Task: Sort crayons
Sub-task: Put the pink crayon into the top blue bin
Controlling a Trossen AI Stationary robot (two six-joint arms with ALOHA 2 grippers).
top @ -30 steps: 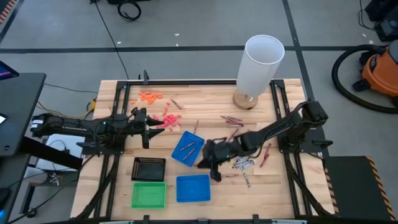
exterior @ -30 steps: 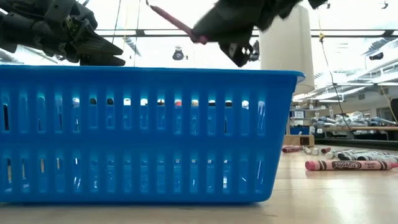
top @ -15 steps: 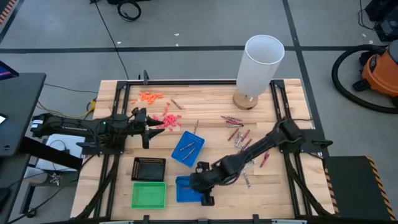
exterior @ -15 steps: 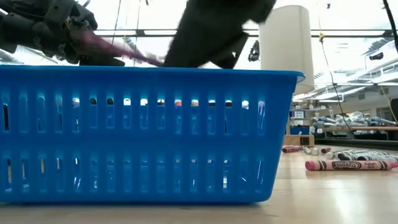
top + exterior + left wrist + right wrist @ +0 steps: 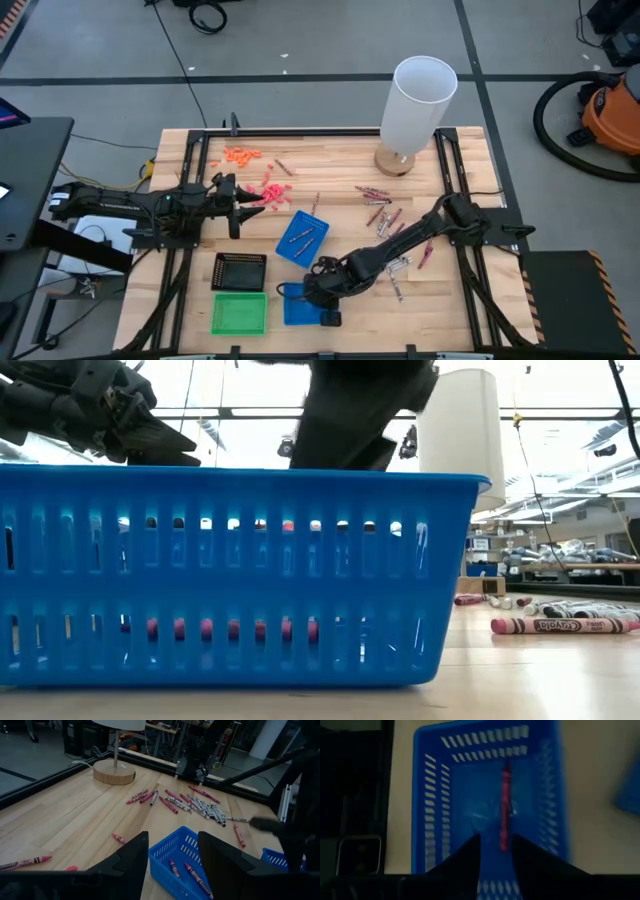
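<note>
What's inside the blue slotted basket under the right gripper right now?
One red crayon lies lengthwise on the floor of the blue slotted plastic basket, just beyond the right gripper. Its open fingers and the arm above cover the near end, so anything there is unseen.

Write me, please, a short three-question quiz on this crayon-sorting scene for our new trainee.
1. True or false: the left gripper is shut tight.
2. Where is the right gripper? A: above a yellow bowl. B: above the blue basket. C: flat on the floor.
3. Fill in: the crayon lying in that basket is ____ in colour.

Key: 1 false, its fingers stand wide apart with nothing between them. 2 B. 3 red.
</note>
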